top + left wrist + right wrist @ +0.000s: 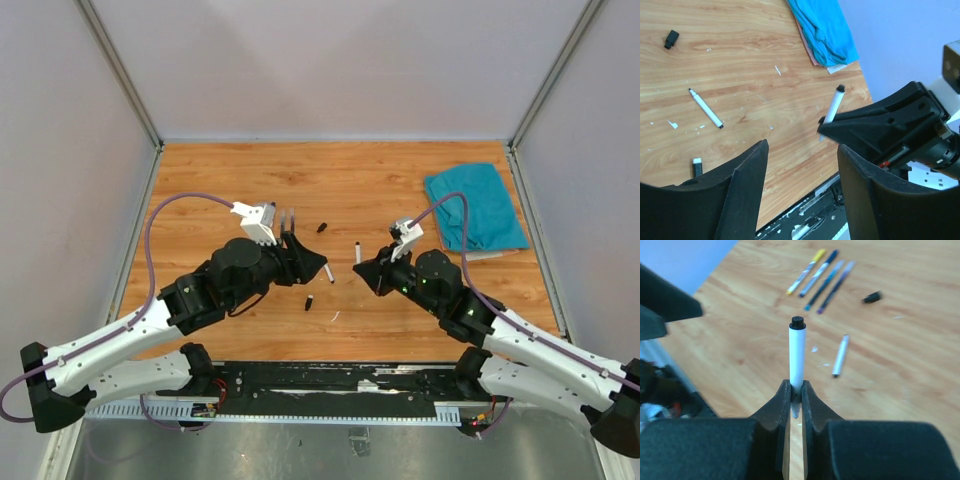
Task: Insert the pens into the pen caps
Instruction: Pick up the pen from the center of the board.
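Wooden tabletop [240, 180] between grey walls, seen from above, teal cloth [475, 205] lying at far right. Left gripper [315, 265] near centre, facing right gripper [366, 272], the two apart. White held pen [358, 252] sticking out of right gripper. Loose pen [329, 274] flat on the wood just beside left gripper. Far cap [322, 227] beyond both, near cap [309, 302] closer to the arm bases. Pen row [288, 220] just behind left gripper.

From the left wrist: left gripper [802, 170] released, fingers spread wide, nothing between them. Loose pen [706, 108] and near cap [697, 166] on wood to the left, far cap [671, 39] at top left. Right gripper [880, 125] opposite, gripping held pen [834, 106].

From the right wrist: right gripper [796, 395] clenched on the lower end of held pen [797, 352], black tip pointing away. Pen row [820, 280], four side by side, lying beyond.
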Controlling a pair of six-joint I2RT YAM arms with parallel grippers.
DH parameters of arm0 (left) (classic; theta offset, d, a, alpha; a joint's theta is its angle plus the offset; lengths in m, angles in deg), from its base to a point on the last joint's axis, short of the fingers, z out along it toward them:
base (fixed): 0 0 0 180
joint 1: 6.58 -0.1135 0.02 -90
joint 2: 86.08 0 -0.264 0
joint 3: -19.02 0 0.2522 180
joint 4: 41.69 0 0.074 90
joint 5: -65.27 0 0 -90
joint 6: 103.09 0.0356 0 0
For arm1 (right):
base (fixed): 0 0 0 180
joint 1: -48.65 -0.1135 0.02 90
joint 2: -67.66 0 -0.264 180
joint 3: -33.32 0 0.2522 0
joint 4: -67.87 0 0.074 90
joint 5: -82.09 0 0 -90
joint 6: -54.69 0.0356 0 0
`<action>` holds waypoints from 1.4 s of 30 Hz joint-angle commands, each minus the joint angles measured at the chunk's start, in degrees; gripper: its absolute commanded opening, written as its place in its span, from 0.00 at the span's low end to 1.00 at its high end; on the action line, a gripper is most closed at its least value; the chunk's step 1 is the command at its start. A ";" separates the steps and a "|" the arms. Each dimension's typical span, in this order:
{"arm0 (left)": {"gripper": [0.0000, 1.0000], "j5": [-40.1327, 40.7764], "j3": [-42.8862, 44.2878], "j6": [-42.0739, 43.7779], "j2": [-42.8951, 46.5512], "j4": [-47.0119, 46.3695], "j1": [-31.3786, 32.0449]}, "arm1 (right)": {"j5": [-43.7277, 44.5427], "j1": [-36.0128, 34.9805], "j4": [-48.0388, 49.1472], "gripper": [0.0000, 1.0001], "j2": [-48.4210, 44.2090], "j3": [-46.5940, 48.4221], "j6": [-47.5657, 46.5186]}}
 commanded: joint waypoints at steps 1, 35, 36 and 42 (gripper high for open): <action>0.62 0.07 4.35 5.33 0.30 8.31 0.36 | 13.18 -0.95 -13.04 0.01 -3.19 5.26 -19.96; 0.67 -15.15 18.46 22.63 -15.94 12.78 0.39 | -10.30 -6.20 -28.17 0.01 5.06 14.02 -128.00; 0.67 -15.86 18.20 22.56 -16.10 12.30 0.38 | -9.93 -6.48 -27.75 0.01 5.39 14.10 -128.01; 0.58 -18.24 15.23 21.93 -16.82 10.33 0.38 | -8.50 -7.74 -22.76 0.01 4.93 12.37 -128.41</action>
